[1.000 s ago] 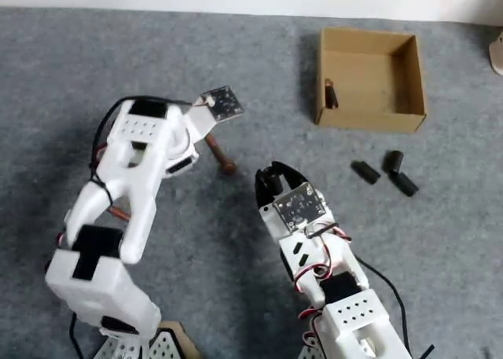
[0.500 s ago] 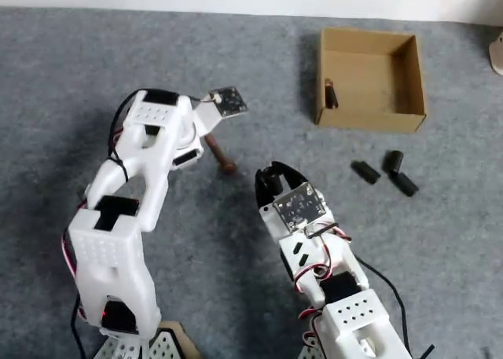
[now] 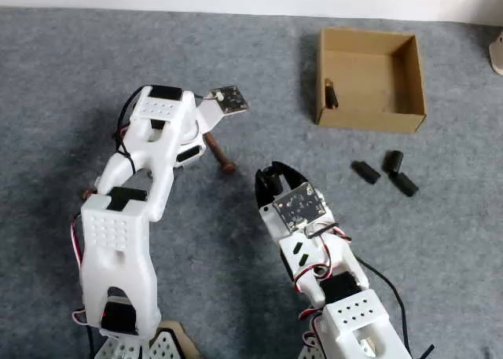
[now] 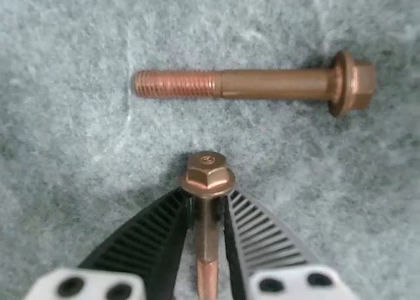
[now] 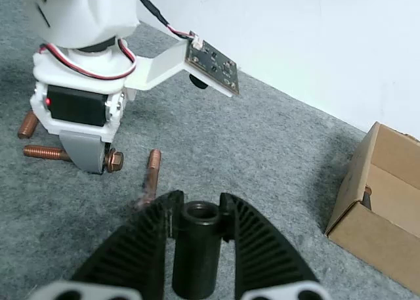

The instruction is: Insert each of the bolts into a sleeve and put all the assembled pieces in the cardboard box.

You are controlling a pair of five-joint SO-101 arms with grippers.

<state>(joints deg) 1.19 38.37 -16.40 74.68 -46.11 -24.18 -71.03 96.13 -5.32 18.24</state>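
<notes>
My left gripper (image 4: 207, 196) is shut on a copper bolt (image 4: 208, 174), held low over the grey carpet with its hex head pointing away from the wrist. A second bolt (image 4: 256, 85) lies flat just beyond it; the high view has that bolt (image 3: 218, 153) beside the left arm (image 3: 153, 135). My right gripper (image 5: 197, 214) is shut on a black sleeve (image 5: 195, 247), bore facing the left gripper (image 5: 105, 159); in the high view it (image 3: 271, 178) sits mid-table. The cardboard box (image 3: 409, 76) at the back right holds one assembled piece (image 3: 331, 94).
Three loose black sleeves (image 3: 365, 171) (image 3: 392, 160) (image 3: 405, 184) lie in front of the box. One more bolt rests behind the left gripper. The carpet between the grippers and the box is open.
The left arm has swung its upper links forward and stretched out, with its wrist shifting slightly toward the far right. The right arm and the lying bolt have not moved.
</notes>
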